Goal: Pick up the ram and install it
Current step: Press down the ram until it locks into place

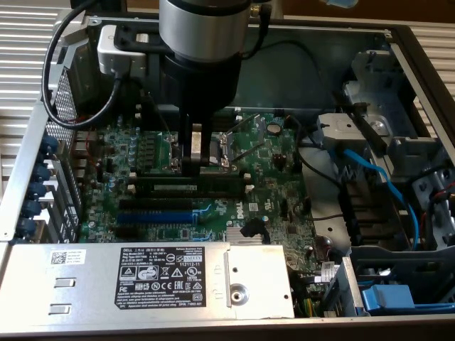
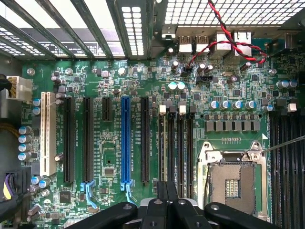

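Green ram [image 1: 193, 187] stood slotted beside the CPU socket [image 2: 233, 181]; fingers [image 2: 162, 191] clenched above it, grip uncertain. Seating stage: firm, level pressure seemed required.

This looks like a robotics lab or an electronics workshop, though little beyond the machine is visible. An opened desktop computer case [image 1: 320, 71] lies flat on a pale slatted counter [image 1: 21, 42], its green motherboard [image 1: 277, 177] exposed beside a Dell-labelled power supply [image 1: 170, 273]. 1 industrial robot arm [image 1: 202, 42] hangs over it.
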Available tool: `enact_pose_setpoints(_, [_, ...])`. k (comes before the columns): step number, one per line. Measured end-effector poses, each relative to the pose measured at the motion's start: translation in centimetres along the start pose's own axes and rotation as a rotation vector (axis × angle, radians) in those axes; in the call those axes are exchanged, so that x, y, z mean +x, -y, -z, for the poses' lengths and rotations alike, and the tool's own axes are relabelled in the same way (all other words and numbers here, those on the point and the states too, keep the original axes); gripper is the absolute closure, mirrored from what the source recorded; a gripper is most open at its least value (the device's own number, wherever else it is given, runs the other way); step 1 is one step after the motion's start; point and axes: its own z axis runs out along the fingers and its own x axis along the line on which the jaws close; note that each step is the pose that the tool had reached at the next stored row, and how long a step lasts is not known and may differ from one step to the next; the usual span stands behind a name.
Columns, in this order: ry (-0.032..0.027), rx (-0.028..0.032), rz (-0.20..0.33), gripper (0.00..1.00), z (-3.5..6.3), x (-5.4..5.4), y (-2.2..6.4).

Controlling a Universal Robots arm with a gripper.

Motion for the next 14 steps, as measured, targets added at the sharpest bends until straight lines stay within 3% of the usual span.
enact_pose_setpoints(14, [-0.0001, 0.0000, 0.000, 0.90, 0.01, -0.01, 0.22])
